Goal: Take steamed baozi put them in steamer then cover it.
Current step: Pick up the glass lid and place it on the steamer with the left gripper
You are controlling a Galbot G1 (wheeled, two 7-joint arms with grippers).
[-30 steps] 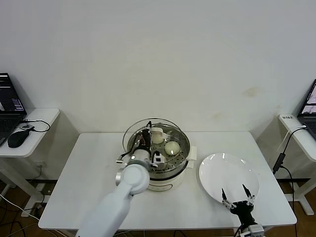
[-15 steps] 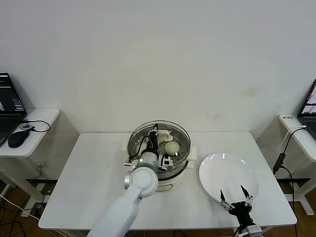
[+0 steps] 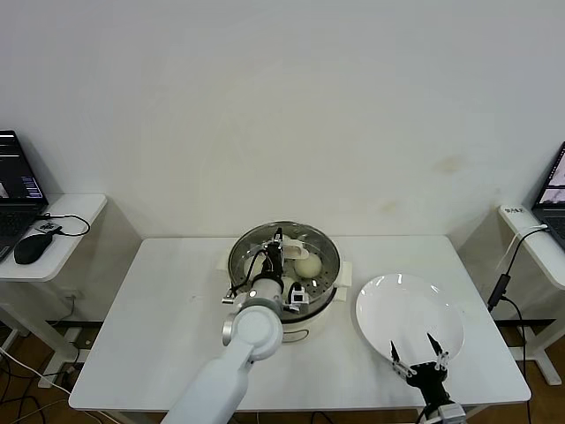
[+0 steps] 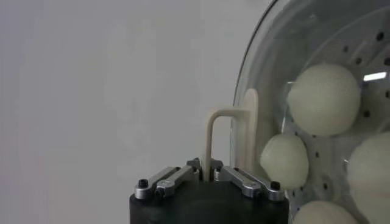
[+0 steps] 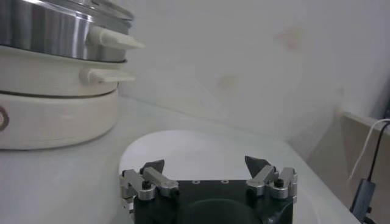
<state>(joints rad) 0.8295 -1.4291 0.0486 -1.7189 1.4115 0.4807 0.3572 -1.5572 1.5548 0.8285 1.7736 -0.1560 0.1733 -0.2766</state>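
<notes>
The left gripper (image 3: 281, 256) reaches over the middle of the tabletop, fingers closed around a handle. The right gripper (image 3: 417, 360) hangs at the near right edge, fingers spread.

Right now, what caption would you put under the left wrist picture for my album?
Left gripper shut on the cover handle, four steamed baozi showing through the glass.

A white table (image 3: 159, 309) carries the steamer (image 3: 284, 265) beside a white plate (image 3: 410, 314)

Lab: white table (image 3: 159, 300), side-desk laptops (image 3: 18, 190).
</notes>
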